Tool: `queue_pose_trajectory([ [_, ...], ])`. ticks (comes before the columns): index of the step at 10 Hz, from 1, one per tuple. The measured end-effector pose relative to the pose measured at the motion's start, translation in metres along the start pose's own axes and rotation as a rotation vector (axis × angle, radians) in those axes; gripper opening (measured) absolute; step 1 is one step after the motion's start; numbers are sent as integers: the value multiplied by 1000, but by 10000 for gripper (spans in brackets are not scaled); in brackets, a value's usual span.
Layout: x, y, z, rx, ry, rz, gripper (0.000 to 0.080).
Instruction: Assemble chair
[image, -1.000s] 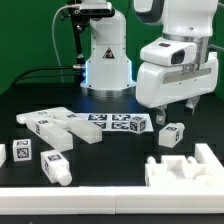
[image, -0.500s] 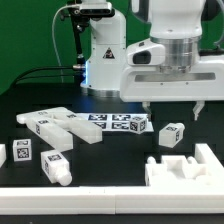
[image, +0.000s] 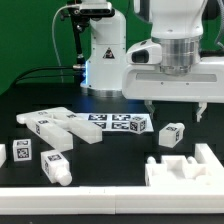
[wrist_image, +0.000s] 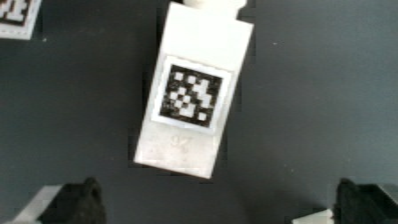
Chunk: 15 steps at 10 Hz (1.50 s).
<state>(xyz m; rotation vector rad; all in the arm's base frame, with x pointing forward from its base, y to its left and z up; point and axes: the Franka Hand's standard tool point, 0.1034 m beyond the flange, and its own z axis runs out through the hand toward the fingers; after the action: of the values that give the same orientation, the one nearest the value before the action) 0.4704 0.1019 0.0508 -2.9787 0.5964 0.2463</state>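
I'm watching through the exterior camera, facing the arm's base (image: 105, 60) across the black table (image: 100, 165) from slightly above, mid-range. The wrist camera is looking straight down, close over one chair piece (wrist_image: 192, 90), sharing that table.

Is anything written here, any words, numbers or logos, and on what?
No words or brand names can be read in either view, just a faint number on the piece in the wrist view.
The white chair parts otherwise carry only square black-and-white marker tags, which are patterns, not letters.
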Motion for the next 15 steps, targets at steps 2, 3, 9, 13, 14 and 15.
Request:
queue_pose_trajectory([
  [2, 25, 7, -20, 44, -67, 83, 649],
  [3, 20, 13, -14, 62, -160, 123, 649],
  [9, 23, 13, -4, 58, -564, 71, 649],
  [13, 17, 11, -3, 49, -840, 3, 649],
  [14, 9, 16, -2, 38, -935, -2, 649],
  [15, 9, 18, 1, 32, -1004, -8, 649],
])
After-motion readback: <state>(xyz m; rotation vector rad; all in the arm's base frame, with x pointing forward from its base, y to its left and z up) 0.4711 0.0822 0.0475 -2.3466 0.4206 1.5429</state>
